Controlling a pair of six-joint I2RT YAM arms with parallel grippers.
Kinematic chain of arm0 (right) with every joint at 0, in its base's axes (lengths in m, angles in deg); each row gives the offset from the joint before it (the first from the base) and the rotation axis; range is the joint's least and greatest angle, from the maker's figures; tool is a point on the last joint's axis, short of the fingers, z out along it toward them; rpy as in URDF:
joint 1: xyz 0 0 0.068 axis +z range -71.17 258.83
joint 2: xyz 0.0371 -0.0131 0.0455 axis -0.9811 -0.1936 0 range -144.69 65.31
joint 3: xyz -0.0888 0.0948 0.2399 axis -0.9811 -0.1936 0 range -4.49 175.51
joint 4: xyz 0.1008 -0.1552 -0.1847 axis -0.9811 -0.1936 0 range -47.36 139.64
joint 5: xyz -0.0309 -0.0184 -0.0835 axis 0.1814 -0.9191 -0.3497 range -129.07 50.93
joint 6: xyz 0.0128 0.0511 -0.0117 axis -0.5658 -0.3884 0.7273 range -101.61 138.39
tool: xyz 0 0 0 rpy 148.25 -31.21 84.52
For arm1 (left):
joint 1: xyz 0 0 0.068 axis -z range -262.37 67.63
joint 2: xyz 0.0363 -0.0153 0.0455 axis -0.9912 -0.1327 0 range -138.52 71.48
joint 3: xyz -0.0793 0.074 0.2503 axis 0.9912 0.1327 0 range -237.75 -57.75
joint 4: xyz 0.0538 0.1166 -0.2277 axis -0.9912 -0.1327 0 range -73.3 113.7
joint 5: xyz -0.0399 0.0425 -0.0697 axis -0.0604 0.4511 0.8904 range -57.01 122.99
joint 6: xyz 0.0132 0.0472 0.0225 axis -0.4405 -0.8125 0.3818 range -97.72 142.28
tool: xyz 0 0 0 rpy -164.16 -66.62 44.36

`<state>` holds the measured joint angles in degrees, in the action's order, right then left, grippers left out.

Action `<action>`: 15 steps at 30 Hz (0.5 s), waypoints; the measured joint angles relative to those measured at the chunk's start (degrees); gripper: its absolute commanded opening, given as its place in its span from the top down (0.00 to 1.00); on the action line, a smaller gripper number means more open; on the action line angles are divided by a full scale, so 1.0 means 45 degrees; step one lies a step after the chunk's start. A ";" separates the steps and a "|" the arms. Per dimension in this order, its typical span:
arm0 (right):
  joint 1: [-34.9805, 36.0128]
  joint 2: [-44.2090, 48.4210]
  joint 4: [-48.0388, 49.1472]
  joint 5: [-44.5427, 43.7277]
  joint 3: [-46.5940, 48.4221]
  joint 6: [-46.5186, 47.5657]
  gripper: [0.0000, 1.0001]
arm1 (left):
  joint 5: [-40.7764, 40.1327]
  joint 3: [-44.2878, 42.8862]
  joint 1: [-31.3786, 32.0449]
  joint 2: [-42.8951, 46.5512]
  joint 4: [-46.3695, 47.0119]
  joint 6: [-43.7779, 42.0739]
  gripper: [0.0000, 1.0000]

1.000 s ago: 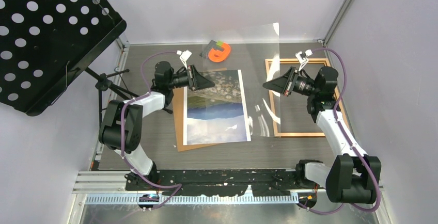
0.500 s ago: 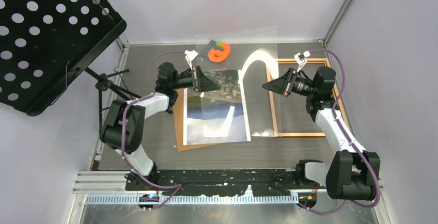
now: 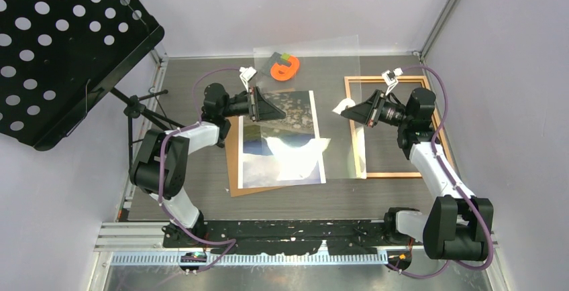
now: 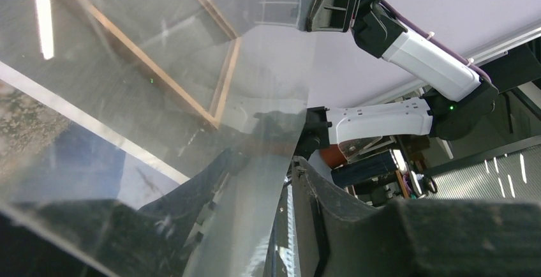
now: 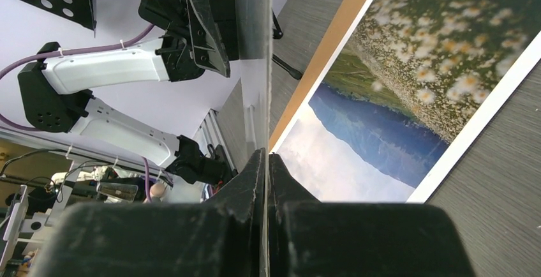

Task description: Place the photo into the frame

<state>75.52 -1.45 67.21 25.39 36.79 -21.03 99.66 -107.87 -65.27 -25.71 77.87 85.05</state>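
So the photo [image 3: 282,167], a rectangular landscape print with a thin white border, lies flat on a plain brown board [image 3: 232,170] mid-desk [image 3: 201,204], which is grey woodgrain. The frame [image 3: 402,174], thin light-orange wood, lies apart on its right. A shiny clear sheet [image 3: 315,83] hangs above both. The right fingers [image 5: 252,181] pinch its right edge. The left fingers [image 4: 332,207] straddle its left edge, can't tell if they're clamping.

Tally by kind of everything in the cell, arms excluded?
photo: 1
frame: 1
brown backing board: 1
clear sheet: 1
orange C-shaped piece: 1
music stand: 1
total: 6
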 measured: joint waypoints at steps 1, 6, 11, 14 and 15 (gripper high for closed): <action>-0.0019 0.0005 0.0000 0.0010 -0.0029 -0.0005 0.95 | 0.0000 0.0024 0.0000 0.0000 0.0000 0.0000 0.61; -0.0112 0.0117 0.0126 0.0039 -0.0199 -0.0146 0.94 | 0.0000 0.0121 0.0000 0.0000 0.0019 -0.0034 0.56; -0.0325 0.0194 0.0374 0.0049 -0.0345 -0.0350 0.94 | 0.0000 0.0185 -0.0010 -0.0010 0.0015 -0.0034 0.55; -0.0452 0.0257 0.0471 0.0044 -0.0452 -0.0457 0.94 | 0.0000 0.0185 -0.0010 -0.0015 0.0019 -0.0034 0.63; -0.0461 0.0272 0.0491 0.0049 -0.0461 -0.0495 0.94 | 0.0000 0.0185 -0.0010 -0.0015 0.0015 -0.0034 0.66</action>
<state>73.45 -0.22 69.41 25.61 34.71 -23.26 99.66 -107.04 -65.31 -25.77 77.94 84.89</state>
